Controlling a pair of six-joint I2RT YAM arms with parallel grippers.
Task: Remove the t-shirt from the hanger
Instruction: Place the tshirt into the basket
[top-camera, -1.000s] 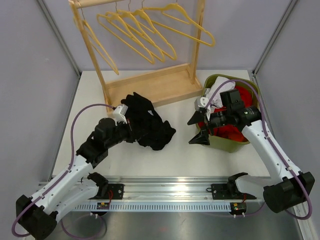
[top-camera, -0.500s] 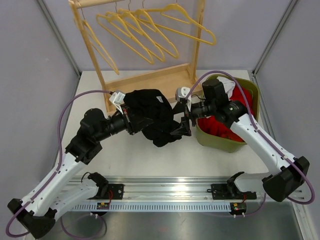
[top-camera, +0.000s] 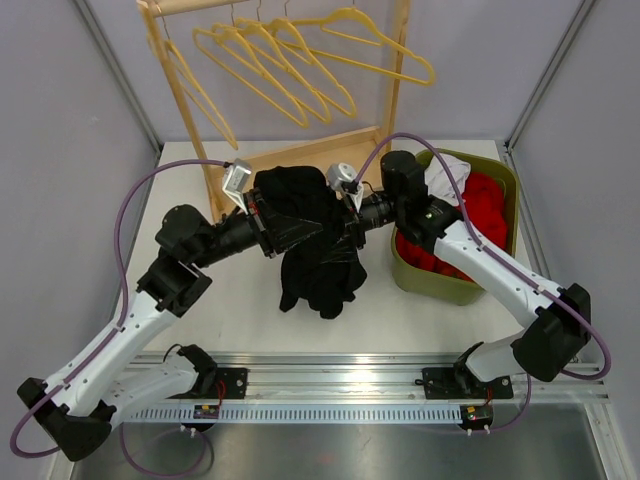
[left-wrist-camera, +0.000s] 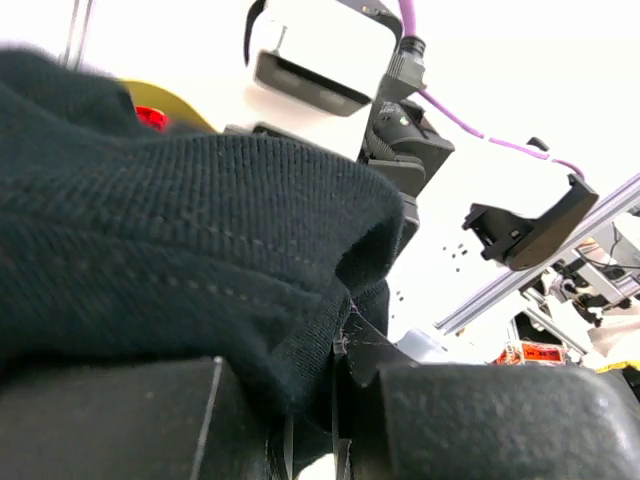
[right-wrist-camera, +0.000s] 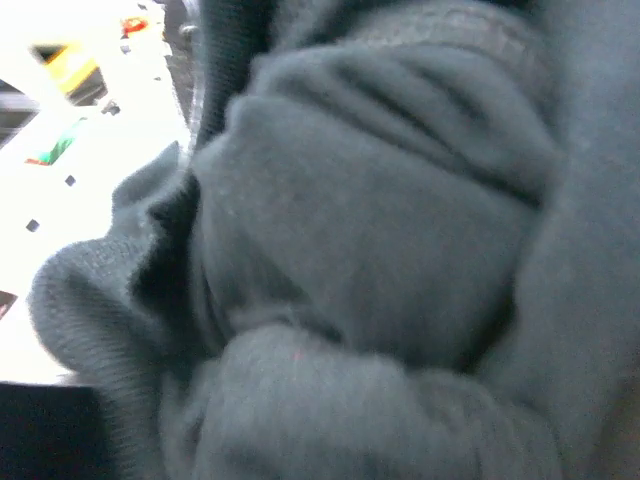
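The black t-shirt (top-camera: 315, 255) hangs bunched above the table between my two grippers. The left gripper (top-camera: 272, 228) is shut on its upper left part; in the left wrist view the knit cloth (left-wrist-camera: 180, 240) is pinched between the fingers of that gripper (left-wrist-camera: 322, 375). From the right, the right gripper (top-camera: 347, 222) is pressed into the shirt's upper right side. The right wrist view is filled with blurred dark cloth (right-wrist-camera: 380, 250), and one of its fingers shows at the lower left edge. No hanger shows in the shirt.
A wooden rack (top-camera: 300, 165) at the back carries several empty yellow hangers (top-camera: 300, 70). A green bin (top-camera: 455, 288) with red and white clothes stands at the right, under the right arm. A metal rail (top-camera: 330, 385) runs along the near edge.
The left gripper has lifted the t-shirt off the table and carried it back and right. The right arm has swung left from the bin into the shirt.
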